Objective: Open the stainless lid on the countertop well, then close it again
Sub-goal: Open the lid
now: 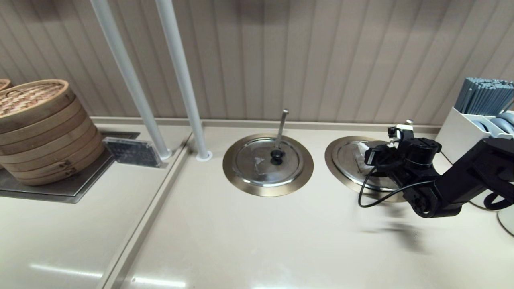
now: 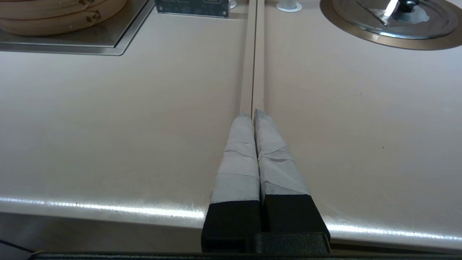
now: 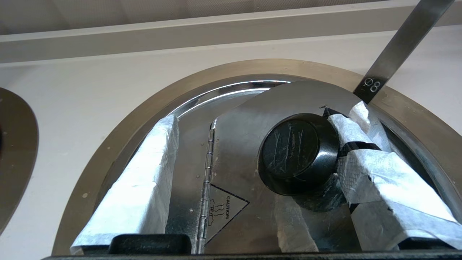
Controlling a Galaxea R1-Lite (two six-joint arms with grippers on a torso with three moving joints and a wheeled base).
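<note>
The stainless lid sits in the right-hand countertop well, inside its wide brass-toned ring. In the right wrist view the lid shows a hinge line, a triangular caution mark and a black knob. The long slanting ladle handle rises at its far rim. My right gripper is open over the lid, astride the knob. One taped finger touches the knob's side; the other finger stands well clear. In the head view this gripper hides the knob. My left gripper is shut and empty near the counter's front edge.
The twin lid with its near-vertical ladle handle lies to the left in its own ring. Stacked bamboo steamers stand far left, two white poles at the back, and a white utensil holder at the right.
</note>
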